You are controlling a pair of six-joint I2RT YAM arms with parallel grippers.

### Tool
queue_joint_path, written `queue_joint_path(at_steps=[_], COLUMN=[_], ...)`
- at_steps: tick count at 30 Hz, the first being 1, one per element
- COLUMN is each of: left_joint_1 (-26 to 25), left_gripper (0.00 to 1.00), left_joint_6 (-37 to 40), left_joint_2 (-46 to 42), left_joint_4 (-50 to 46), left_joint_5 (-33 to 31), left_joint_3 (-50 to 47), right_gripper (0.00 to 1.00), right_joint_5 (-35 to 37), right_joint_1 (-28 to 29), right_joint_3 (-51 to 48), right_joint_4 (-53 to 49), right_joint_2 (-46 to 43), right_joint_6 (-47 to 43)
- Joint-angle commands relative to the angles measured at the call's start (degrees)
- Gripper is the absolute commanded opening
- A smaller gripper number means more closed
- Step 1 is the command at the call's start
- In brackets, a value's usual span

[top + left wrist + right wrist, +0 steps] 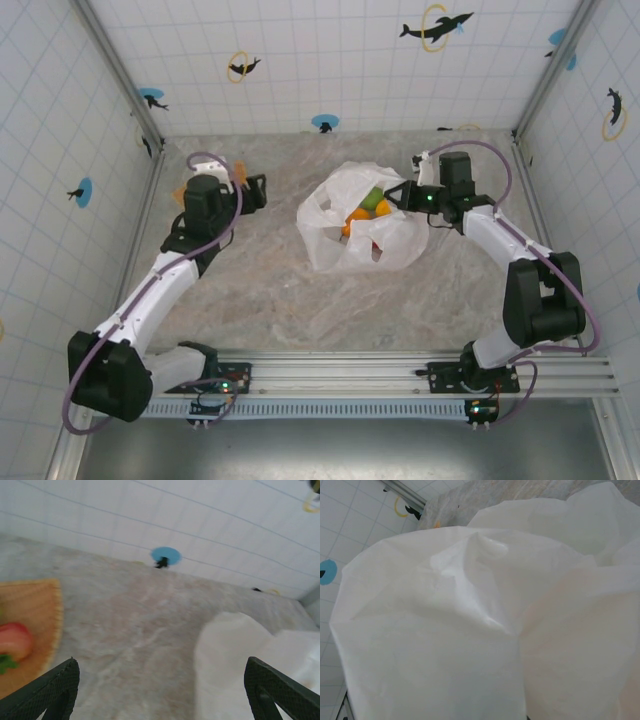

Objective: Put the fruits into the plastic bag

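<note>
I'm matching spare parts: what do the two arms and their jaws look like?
Both the left arm and right arm have white links between bulky black joints, each trailed by a looping purple cable. Small green lights glow on the right arm. The jaws are dark with a fine cross-hatched texture.

My left tool (161, 661) is black, cross-hatched. The plastic bag (340, 252) is translucent white, fruits (366, 208) inside orange, green, yellow; the tray (35, 605) orange-tan, its fruit (14, 641) red; counter (260, 290) marbled grey-beige.
</note>
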Motion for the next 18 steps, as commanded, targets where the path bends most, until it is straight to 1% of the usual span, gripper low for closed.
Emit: queue_joint_path(at_steps=[1,5,10,18], left_joint_1=[3.90,7.17,12.04,14.73], left_gripper=[0.87,0.88,0.88,0.88], left_joint_6=[-1.06,-1.34,-2.97,-3.10], left_joint_2=[-0.46,1.14,5.12,12.78], left_joint_4=[-1.36,-0.99,-0.22,0.34], left_joint_5=[-4.45,-7.28,-6.00,-5.22], left_joint_3=[-0.66,-0.59,0.15,2.23], right_gripper=[0.00,0.00,0.00,0.00], right_joint_5=[0.39,0.55,1.08,1.01], right_joint_1=[-0.18,-0.17,-0.04,0.14], right_joint_3=[-0.89,-0.44,0.09,-0.08], right_joint_4=[0.98,0.13,-0.67,-0.75], right_joint_2=[-1.48,-1.26,-1.62,-2.07], right_joint_6=[0.05,-0.07,-0.34,-0.42])
